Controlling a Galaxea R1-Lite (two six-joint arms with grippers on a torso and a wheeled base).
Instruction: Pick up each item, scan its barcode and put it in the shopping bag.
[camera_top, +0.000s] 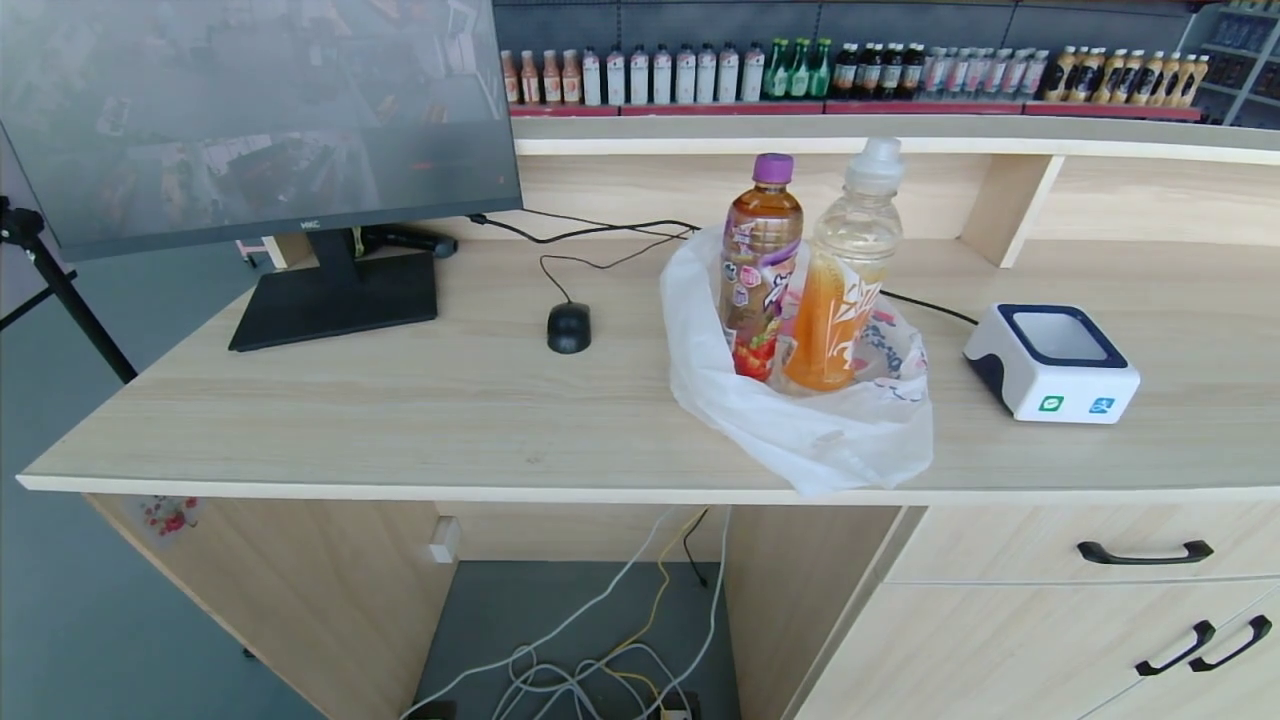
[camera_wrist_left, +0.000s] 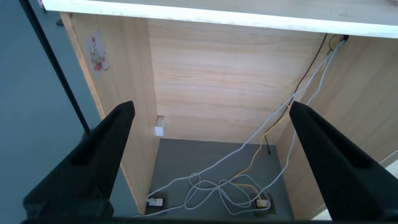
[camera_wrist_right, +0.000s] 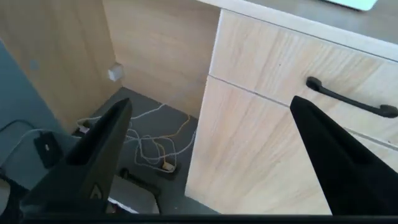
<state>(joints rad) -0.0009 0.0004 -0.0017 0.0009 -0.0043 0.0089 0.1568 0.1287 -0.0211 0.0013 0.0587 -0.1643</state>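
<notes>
A white plastic shopping bag lies open on the wooden counter, right of centre. Two bottles stand upright inside it: a brown tea bottle with a purple cap and a clear bottle of orange drink with a white cap. Right of the bag sits the white and navy barcode scanner. My left gripper hangs open below the counter edge, facing the knee space with cables. My right gripper is also open, low in front of the drawer fronts, with nothing between its fingers.
A monitor on a black stand occupies the counter's back left, with a black mouse and cables in the middle. A raised shelf runs along the back. Drawers with black handles sit under the right side. Loose cables lie on the floor.
</notes>
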